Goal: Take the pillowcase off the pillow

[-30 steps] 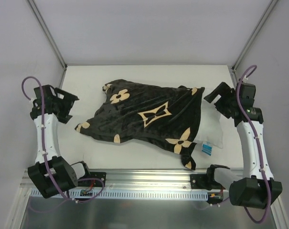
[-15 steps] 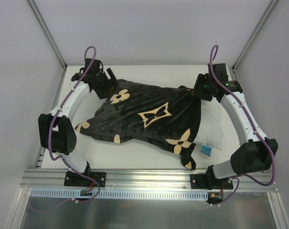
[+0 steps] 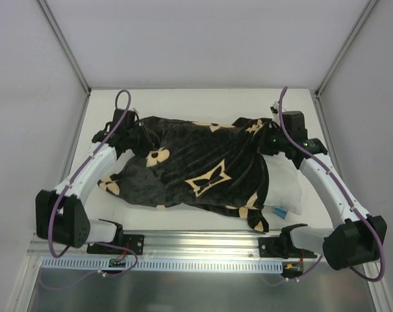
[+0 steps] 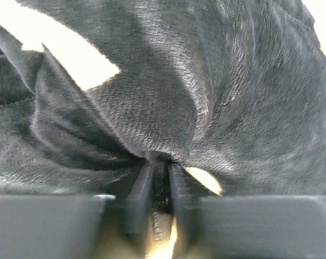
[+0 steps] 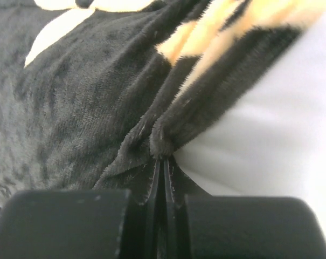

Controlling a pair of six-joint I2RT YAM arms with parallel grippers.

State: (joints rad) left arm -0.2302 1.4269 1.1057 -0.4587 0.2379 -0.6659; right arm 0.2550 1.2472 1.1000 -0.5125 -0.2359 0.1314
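Note:
The black pillowcase (image 3: 196,169) with tan flower and star motifs lies rumpled across the table's middle. The white pillow (image 3: 285,185) sticks out at its right side, blue tag (image 3: 280,212) near the front. My left gripper (image 3: 144,138) sits at the cover's far left corner; in the left wrist view its fingers (image 4: 143,183) pinch a fold of black pillowcase (image 4: 168,108). At the far right corner my right gripper (image 3: 265,140) is shut on a folded edge of the pillowcase (image 5: 98,102), with the white pillow (image 5: 270,129) just beside it.
The white tabletop (image 3: 183,104) is fenced by grey walls behind and on both sides. A metal rail (image 3: 202,244) carrying both arm bases runs along the near edge.
Both arms swung out to the cover's far corners, closed on the fabric and drew it toward the near edge. The far edge of the cover has folded forward and bunched.

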